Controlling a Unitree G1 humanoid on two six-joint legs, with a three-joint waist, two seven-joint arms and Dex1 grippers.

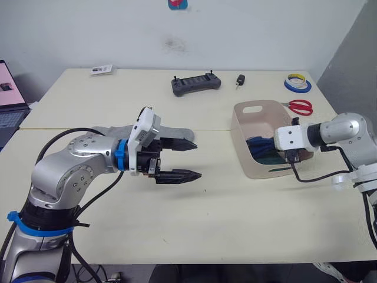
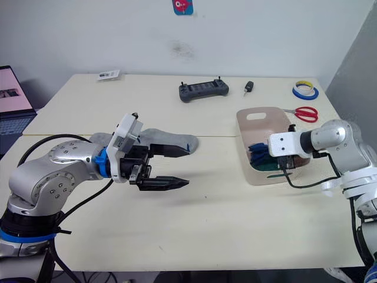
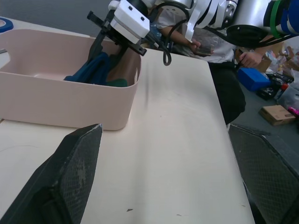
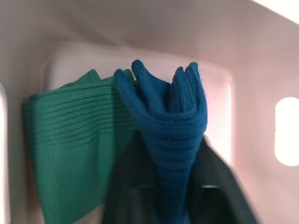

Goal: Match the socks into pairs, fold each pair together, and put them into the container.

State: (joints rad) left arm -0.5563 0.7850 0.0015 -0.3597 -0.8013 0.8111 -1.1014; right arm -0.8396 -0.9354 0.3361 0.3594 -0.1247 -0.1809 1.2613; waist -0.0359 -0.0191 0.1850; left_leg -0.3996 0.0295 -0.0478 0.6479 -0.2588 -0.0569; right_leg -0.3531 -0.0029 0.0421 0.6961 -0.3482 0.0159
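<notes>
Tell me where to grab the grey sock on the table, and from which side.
A judgement: take the grey sock at its free end, the part reaching out past the left gripper, coming down from above. It lies flat on the table, so a top pinch suits it.

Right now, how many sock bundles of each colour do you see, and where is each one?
Green bundle: 1, in the container.
Blue bundle: 1, in the container, between the fingers of the right gripper.
Grey socks: 1 flat heap on the table; I cannot tell if it is one sock or two.
Total: 3.
</notes>
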